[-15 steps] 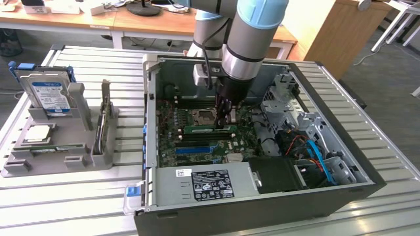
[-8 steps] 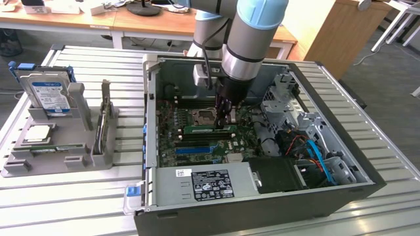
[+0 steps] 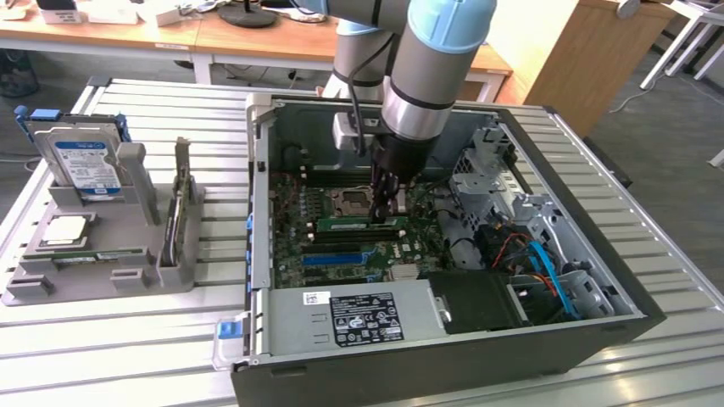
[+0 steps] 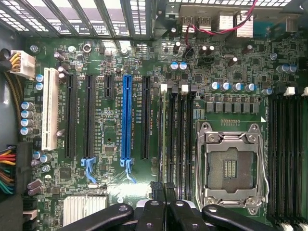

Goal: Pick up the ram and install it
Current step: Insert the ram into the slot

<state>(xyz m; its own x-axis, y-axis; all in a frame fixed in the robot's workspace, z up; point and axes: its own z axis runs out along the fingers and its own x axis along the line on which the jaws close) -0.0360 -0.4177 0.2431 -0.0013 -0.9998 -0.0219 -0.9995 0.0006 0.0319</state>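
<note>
The jaws are shut together, tips pointing down. Under everything lies the slatted table (image 3: 136, 339), and around the jaws stands the open computer case (image 3: 453, 373), with the arm (image 3: 436, 76) reaching in from above. The motherboard (image 3: 328, 254) spreads out below the jaws. Well off to one side of them, outside the case, a grey tray (image 3: 68, 284) carries a hard drive (image 3: 85, 161).

The ram (image 3: 359, 225) is right under the jaws, standing on edge in a memory slot beside the empty processor socket (image 4: 230, 166). The tips meet its top edge near one end. I cannot tell whether they nip that edge or only rest on it, nor whether the stick is fully home.

By its looks the ram is light, thin and stiff: easy to lift, but likely to crack if bent or twisted. Its label stickers look smooth, so a grip across the flat faces could slip. The long top edge is probably the safest hold, away from the chips and the contact edge, with any push going straight down into the slot
</note>
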